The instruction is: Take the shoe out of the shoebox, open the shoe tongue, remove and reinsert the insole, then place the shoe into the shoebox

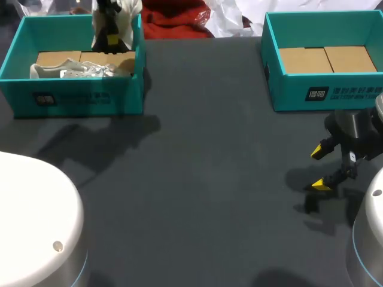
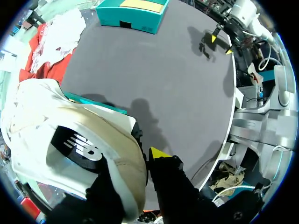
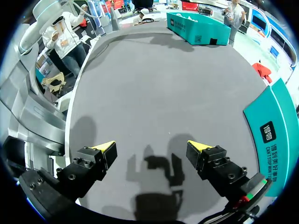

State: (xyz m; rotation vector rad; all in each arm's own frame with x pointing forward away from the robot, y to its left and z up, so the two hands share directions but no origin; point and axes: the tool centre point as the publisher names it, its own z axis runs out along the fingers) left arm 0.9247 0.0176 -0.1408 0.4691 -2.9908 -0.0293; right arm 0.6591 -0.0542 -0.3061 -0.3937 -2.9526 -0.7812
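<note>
- Head view: the left gripper [image 1: 114, 36] hangs over the far wall of the left shoebox [image 1: 78, 98]. It grips the shoe [image 1: 128, 15], a white and cream piece that stands up beside and above the black fingers. Below the gripper, inside that box, a second shoe [image 1: 78, 70], pale grey-white, lies on brown cardboard. The right gripper [image 1: 321, 168] is well above the dark table [image 1: 209, 149] with its yellow tips spread wide and nothing between them. The right shoebox [image 1: 335, 95] sits just ahead of it, lined with cardboard inserts [image 1: 326, 58].
- Left wrist view: the left gripper [image 2: 140, 163] is closed on the shoe [image 2: 70, 121]. The cream heel edge is pinched between the fingers, and only one yellow tip shows. The shoe is white with a tan collar and a black insole with a logo inside its opening, and it bulges out beside the gripper. The teal rim of the left shoebox [image 2: 96, 105] shows under the shoe. Far ahead across the table [image 2: 154, 70] are the right shoebox [image 2: 133, 14] and the right gripper [image 2: 220, 41].
- Right wrist view: the right gripper [image 3: 150, 148] is spread wide and holds nothing, with bare table [image 3: 154, 84] and its own shadow between the fingers. The right shoebox [image 3: 275, 126] is close beside one finger. The left shoebox [image 3: 194, 28] is far ahead.
</note>
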